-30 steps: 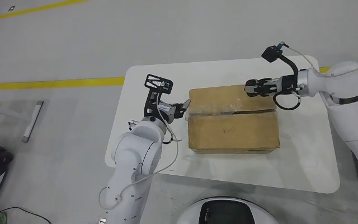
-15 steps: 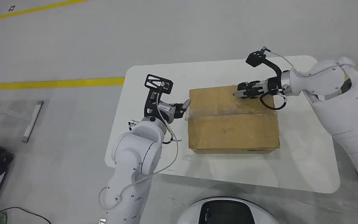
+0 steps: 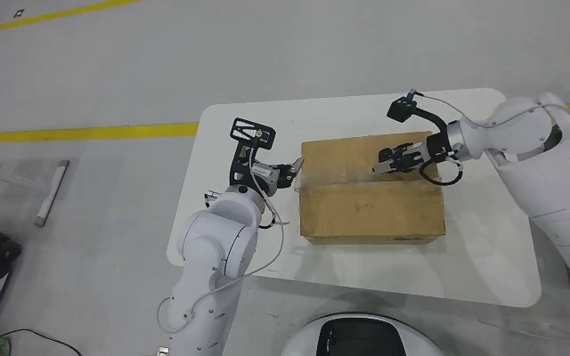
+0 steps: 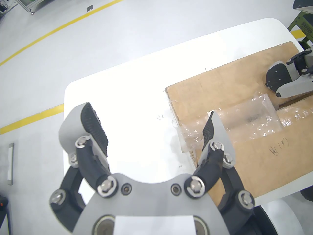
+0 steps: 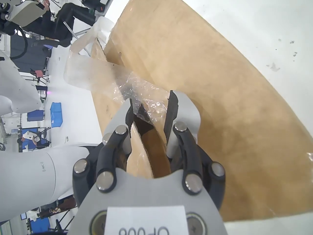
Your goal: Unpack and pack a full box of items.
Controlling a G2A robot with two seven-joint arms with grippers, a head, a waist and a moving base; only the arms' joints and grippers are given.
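Squarely on the white worktop (image 3: 338, 116) sits the cardboard box (image 3: 370, 214), its top flaps down. A strip of clear tape (image 4: 244, 121) runs along the middle seam — crinkled, and lifted loose at the end nearest the left arm. The left claw (image 4: 149, 110) hangs just beside that end of the box, off its edge and above the worktop. Its fingers are spread wide with nothing between them. The right claw (image 5: 150, 101) is down on the box top toward the other end of the seam, tilted in along it. Its fingers stand partly apart — one on each side of a raised flap edge, with crumpled tape bunched between them — and they are not pressed together on it. Under that claw the seam gapes a little, showing dark inside the box.
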